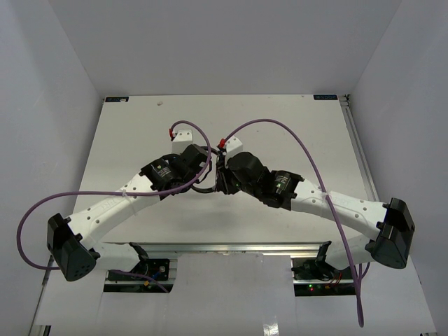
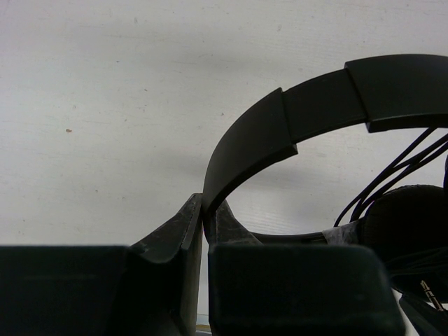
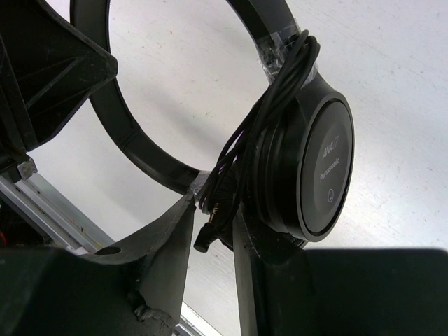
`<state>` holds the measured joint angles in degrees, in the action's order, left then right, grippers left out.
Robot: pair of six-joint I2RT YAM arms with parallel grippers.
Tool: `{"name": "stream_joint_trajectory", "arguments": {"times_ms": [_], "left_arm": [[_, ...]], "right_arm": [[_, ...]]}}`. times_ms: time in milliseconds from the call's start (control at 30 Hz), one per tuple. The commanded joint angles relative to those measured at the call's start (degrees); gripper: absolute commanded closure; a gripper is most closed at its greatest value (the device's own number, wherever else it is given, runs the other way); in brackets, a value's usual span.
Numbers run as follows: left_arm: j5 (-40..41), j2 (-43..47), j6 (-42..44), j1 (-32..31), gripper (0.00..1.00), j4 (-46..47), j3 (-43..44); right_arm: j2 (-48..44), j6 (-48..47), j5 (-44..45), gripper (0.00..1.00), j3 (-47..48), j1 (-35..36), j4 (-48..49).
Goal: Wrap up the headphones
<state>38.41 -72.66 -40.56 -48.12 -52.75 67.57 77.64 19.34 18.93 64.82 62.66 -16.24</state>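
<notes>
Item: headphones [image 3: 308,161], one pair, black, on-ear; task, wrapping of the cord. Progress judged late: the cord [image 3: 280,84] lay gathered in several thin dark strands around the stem above one earcup [image 3: 325,168] and down its inner side, with no long slack visible trailing on the desk [image 1: 140,140]. Remaining, as far as could be judged: securing the loose plug [image 3: 207,234] end and setting the pair down. Location: near the middle of the desk, between the two grippers, well away from every edge; whether it touched the surface could not be told. Left gripper [image 2: 204,215]: clenched on the arch of the headband [image 2: 280,122], fingers pressed tight to either side of the thin band. Right gripper [image 3: 212,234]: jaws partly apart with the plug and the last strands of cord between them; whether they actually pinched these could not be told. Appearance: slim arched headband in jointed segments, matte; round padded earcup with a glossy flat outer disc bearing pale lettering; angled plug with metal tip, hanging free below the winding
</notes>
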Motion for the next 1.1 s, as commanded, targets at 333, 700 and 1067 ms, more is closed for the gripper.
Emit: {"name": "stream_joint_trajectory", "arguments": {"times_ms": [333,700,1067], "left_arm": [[1.1,1.4,-0.9,0.0,1.0,0.4,1.5],[1.1,1.4,-0.8,0.0,1.0,0.4,1.7],[1.4,1.7,-0.7,0.0,1.0,0.5,1.7]], "right_arm": [[-4.0,0.0,3.3,0.56,-1.5,0.2,0.4],[-5.4,0.1,4.6,0.54,-2.4,0.6,0.0],[-4.7,1.5,7.8,0.65,-2.2,1.8,-1.2]]}}
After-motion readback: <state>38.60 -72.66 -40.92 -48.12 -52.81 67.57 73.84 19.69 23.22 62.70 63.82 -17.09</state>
